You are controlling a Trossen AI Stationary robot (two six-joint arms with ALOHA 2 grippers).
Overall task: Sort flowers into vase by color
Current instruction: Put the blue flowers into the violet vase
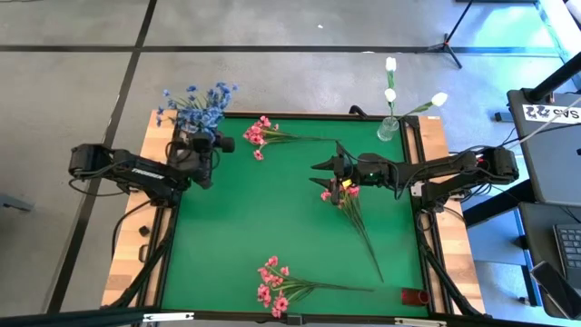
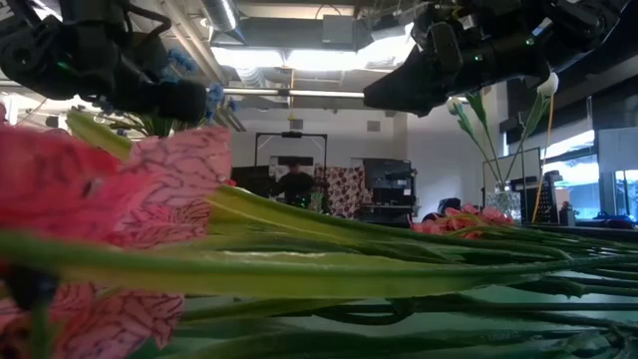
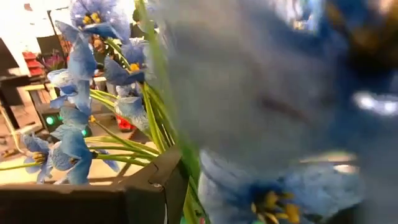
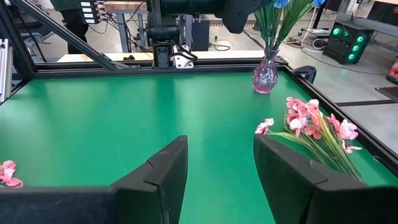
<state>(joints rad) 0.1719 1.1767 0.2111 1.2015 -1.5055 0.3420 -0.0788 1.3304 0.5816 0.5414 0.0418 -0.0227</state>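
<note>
Blue flowers (image 1: 200,107) stand with their stems in a pinkish glass vase (image 4: 265,76) at the table's far left corner. My left gripper (image 1: 221,143) is open, level and close among them; blooms (image 3: 74,143) crowd its view and hide one finger. White flowers (image 1: 390,91) stand in a clear vase (image 1: 388,129) at the far right. Three pink sprays lie flat on the green mat: one far middle (image 1: 261,136), one at the near edge (image 1: 277,291), and one (image 1: 345,193) below my right gripper (image 1: 318,175). That gripper is open and held above the mat (image 4: 221,174). My left gripper has green stems of the blue flowers running right beside its one visible finger (image 3: 165,180). A blurred bloom covers the rest of the gap, so I cannot tell whether a finger touches the stems.
A black frame edges the green mat (image 1: 272,218), with wooden borders left and right. A small red object (image 1: 418,297) lies at the near right corner. The near pink spray (image 2: 120,199) fills the low view. The mat's middle is bare.
</note>
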